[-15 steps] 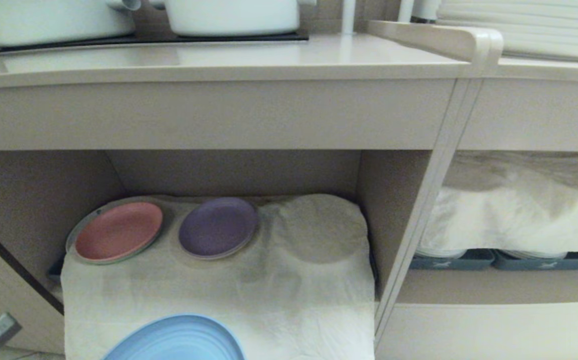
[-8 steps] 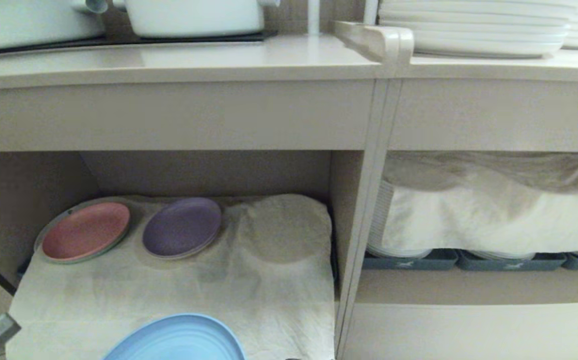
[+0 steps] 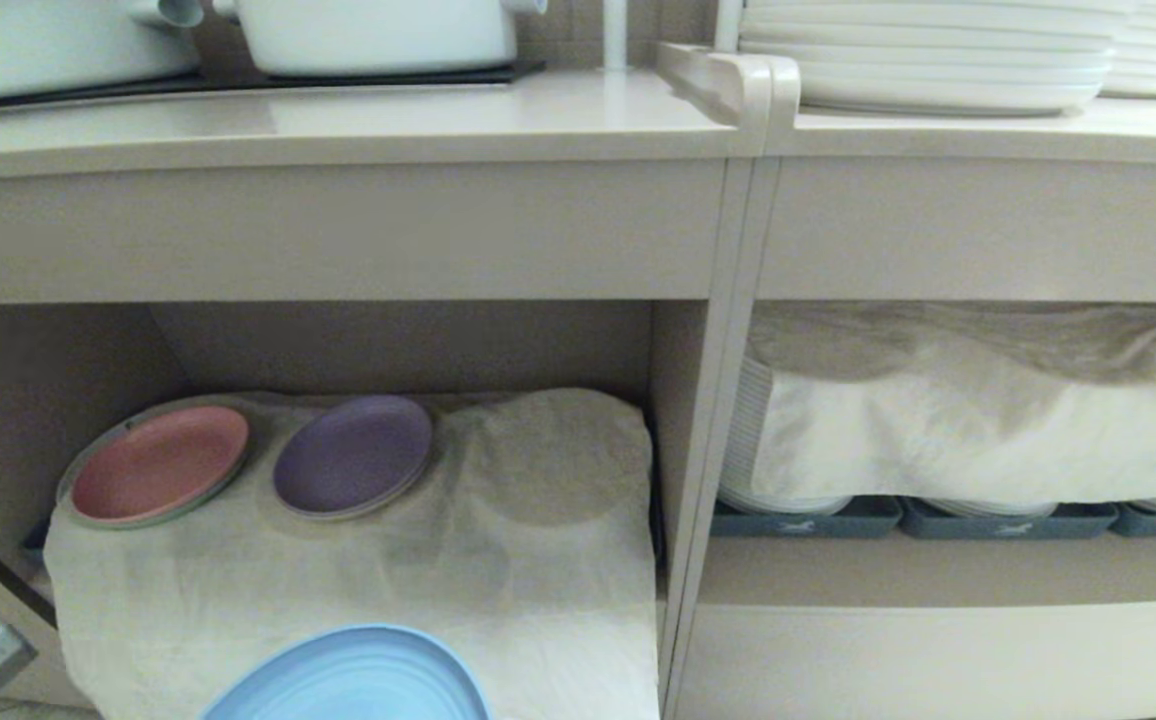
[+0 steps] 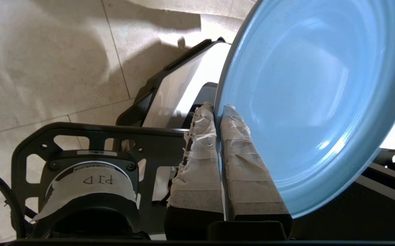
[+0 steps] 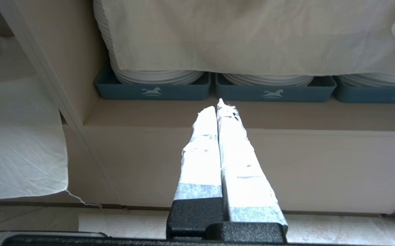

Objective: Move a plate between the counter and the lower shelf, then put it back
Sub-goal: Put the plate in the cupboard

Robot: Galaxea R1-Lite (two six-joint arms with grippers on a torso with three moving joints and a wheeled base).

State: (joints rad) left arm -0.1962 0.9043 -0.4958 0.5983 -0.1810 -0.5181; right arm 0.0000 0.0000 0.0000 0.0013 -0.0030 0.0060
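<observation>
The light-blue plate [image 3: 348, 682] hangs at the bottom edge of the head view, in front of the lower shelf [image 3: 398, 345] and its wrinkled white cloth [image 3: 538, 580]. My left gripper [image 4: 218, 108] is shut on the plate [image 4: 313, 85], with one taped finger on each face of the rim. The plate is held clear above the tiled floor and the robot's base. The beige counter [image 3: 438, 120] runs across the top. My right gripper [image 5: 219, 106] is shut with nothing in it, low before the cabinet base on the right.
A pink plate [image 3: 158, 465] and a purple plate [image 3: 351, 455] lie on the cloth at the back of the shelf. White pots [image 3: 378, 35] stand on the hob. White dinner plates [image 3: 938, 60] sit beyond the raised rail [image 3: 728, 80]. Blue-grey trays [image 3: 808, 520] fill the right compartment.
The whole cabinet has slid left in the head view, so the camera has moved right. The blue plate keeps its place in the picture, still gripped.
</observation>
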